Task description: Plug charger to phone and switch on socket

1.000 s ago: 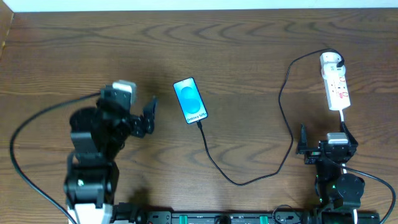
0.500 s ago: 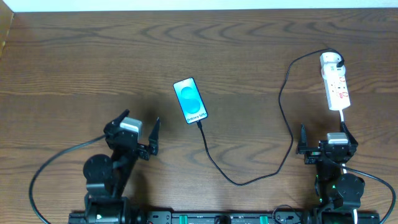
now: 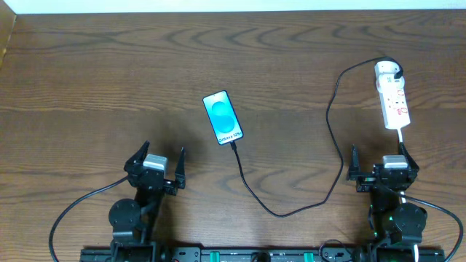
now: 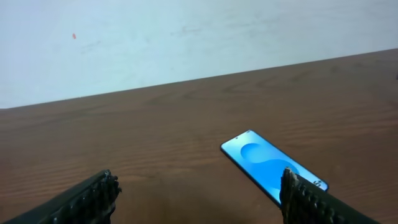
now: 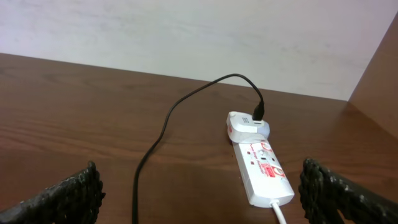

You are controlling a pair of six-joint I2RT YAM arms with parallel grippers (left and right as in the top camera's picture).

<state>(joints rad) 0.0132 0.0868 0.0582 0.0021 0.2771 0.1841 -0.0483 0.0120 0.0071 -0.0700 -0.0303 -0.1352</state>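
The phone (image 3: 223, 116) lies flat mid-table with its blue screen up; it also shows in the left wrist view (image 4: 267, 163). The black charger cable (image 3: 291, 211) runs from the phone's near end in a loop to a white plug (image 3: 387, 70) seated in the white socket strip (image 3: 395, 103). The right wrist view shows the strip (image 5: 264, 171) and the cable (image 5: 168, 118). My left gripper (image 3: 156, 166) is open and empty, near the front edge, left of the phone. My right gripper (image 3: 380, 166) is open and empty, just in front of the strip.
The strip's white cord (image 3: 403, 140) runs toward the right arm's base. A light wall (image 4: 186, 37) rises behind the table's far edge. Bare wood table (image 3: 87, 80) lies at the far left.
My left arm has pulled back from beside the phone toward the front edge and lowered. The right arm, phone, cable and strip have not moved.
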